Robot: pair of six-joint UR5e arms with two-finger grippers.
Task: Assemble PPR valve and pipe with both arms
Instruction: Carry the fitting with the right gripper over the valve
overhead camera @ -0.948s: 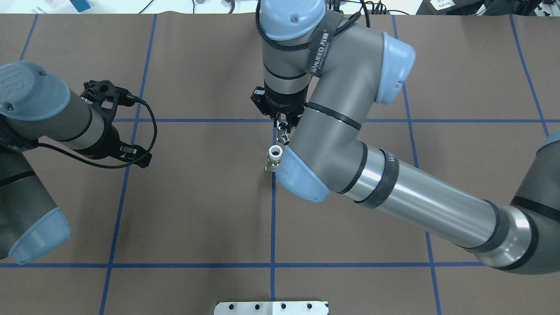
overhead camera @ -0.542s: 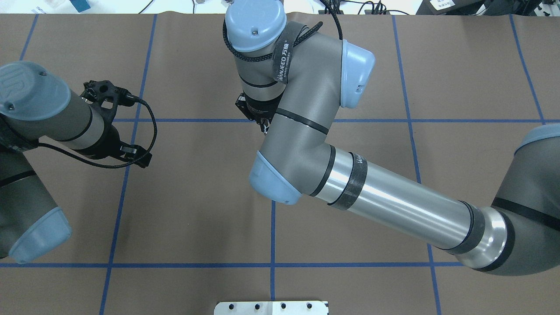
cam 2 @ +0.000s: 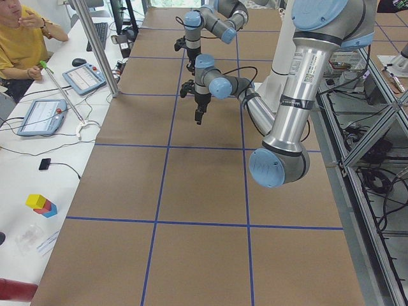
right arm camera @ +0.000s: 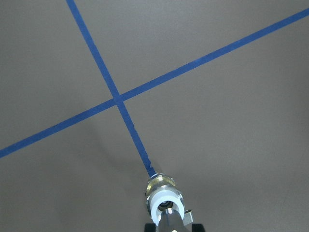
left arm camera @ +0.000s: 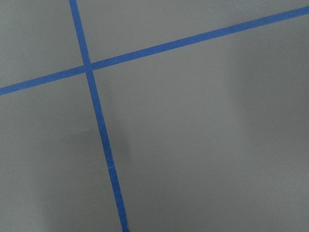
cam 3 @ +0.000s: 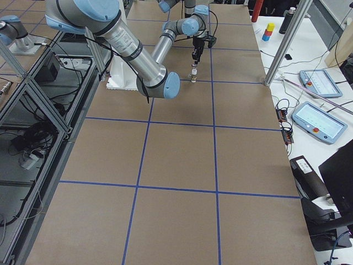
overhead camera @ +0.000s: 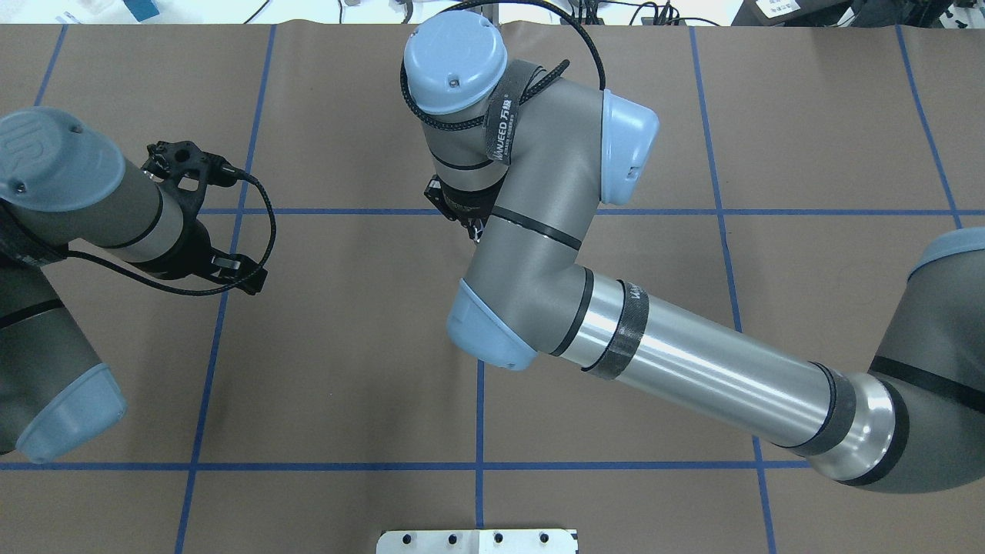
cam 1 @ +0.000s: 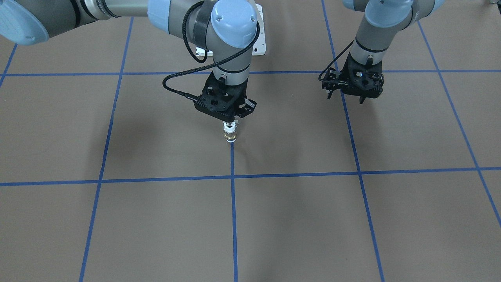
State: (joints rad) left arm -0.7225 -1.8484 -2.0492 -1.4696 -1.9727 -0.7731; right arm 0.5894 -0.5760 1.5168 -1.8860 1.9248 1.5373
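In the front-facing view the right gripper [cam 1: 231, 118] is hanging just left of the frame's centre. Its jaws are clamping the pipe [right arm camera: 169, 221] straight above the PPR valve [cam 1: 230, 136]. The valve is standing upright on the table [cam 1: 156, 219] at the top end of a blue tape line [cam 1: 233, 203].

The right wrist view is showing what that one cannot. At its bottom edge the silver pipe is overlapping the valve's white ring mouth, with the brass collar just beyond. Whether the pipe is seated inside I cannot tell.

In the overhead view the right arm [overhead camera: 539, 254] is covering both parts completely.

The left gripper [cam 1: 346, 97] is hovering at the upper right of the front-facing frame, well apart from the valve. Its jaws are standing apart with nothing between them, and its wrist view is showing only bare table and crossing tape. In the right side view the valve is appearing as a small upright speck in the upper middle.
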